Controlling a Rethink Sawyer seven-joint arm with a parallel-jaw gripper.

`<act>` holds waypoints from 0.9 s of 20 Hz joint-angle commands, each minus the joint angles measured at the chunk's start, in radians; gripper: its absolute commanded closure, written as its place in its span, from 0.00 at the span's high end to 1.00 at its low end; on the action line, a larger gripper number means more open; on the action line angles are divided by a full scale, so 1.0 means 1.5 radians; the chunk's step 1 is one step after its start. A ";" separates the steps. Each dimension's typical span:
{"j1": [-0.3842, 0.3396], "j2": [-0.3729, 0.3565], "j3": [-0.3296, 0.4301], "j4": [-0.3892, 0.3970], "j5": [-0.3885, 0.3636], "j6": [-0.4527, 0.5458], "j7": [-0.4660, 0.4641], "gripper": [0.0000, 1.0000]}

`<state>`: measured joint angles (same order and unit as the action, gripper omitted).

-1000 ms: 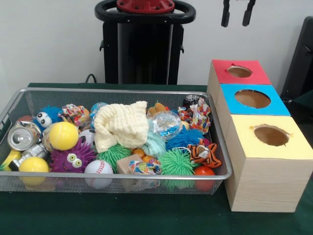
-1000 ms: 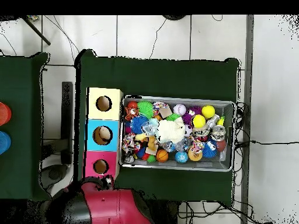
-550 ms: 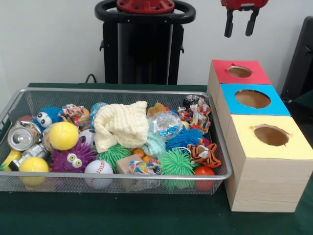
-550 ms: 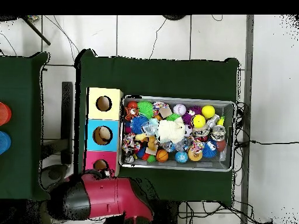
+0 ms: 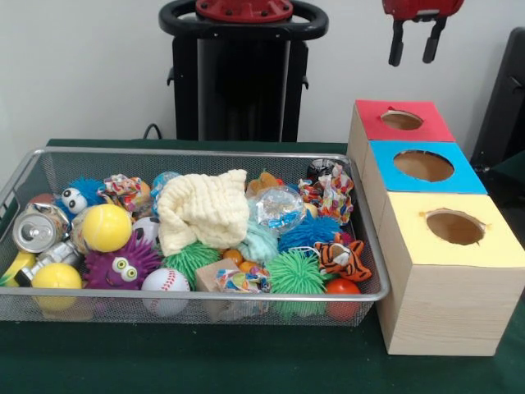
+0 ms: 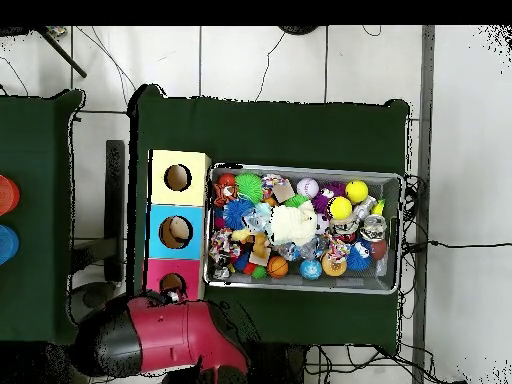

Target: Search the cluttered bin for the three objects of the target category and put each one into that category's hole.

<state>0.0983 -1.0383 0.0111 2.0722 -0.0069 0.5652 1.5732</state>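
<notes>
A wire mesh bin (image 5: 205, 153) is packed with toys: a cream cloth (image 5: 203, 209) on top in the middle, a yellow ball (image 5: 107, 227), a baseball (image 5: 165, 282), a green spiky ball (image 5: 295, 272) and a tiger toy (image 5: 343, 256). To its right stand three boxes with round holes, red (image 5: 402, 121), blue (image 5: 423, 166) and yellow (image 5: 454, 227). My gripper (image 5: 415, 46) hangs open and empty high above the red box. In the overhead view the red arm (image 6: 160, 335) lies beside the red box (image 6: 172, 283) and hides the gripper.
A silver can (image 5: 37, 230) and a purple monster ball (image 5: 123, 264) lie at the bin's left end. The black pedestal (image 5: 242, 74) stands behind the bin. In the overhead view the bin (image 6: 300, 287) sits on a green cloth (image 6: 270, 130).
The gripper has come lower and shifted right in the front view, still open and empty. In the overhead view the arm has moved slightly left beside the red box. The bin's contents are unchanged.
</notes>
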 commanded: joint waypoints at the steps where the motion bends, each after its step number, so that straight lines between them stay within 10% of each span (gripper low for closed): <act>1: -0.061 0.040 0.054 -0.009 -0.004 -0.019 0.029 1.00; 5: -0.138 0.038 0.083 0.008 -0.036 -0.042 -0.049 1.00; 18: -0.213 0.037 0.070 0.053 -0.071 -0.105 0.019 1.00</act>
<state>-0.1927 -1.0083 0.0661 2.0918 -0.0369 0.4616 1.5732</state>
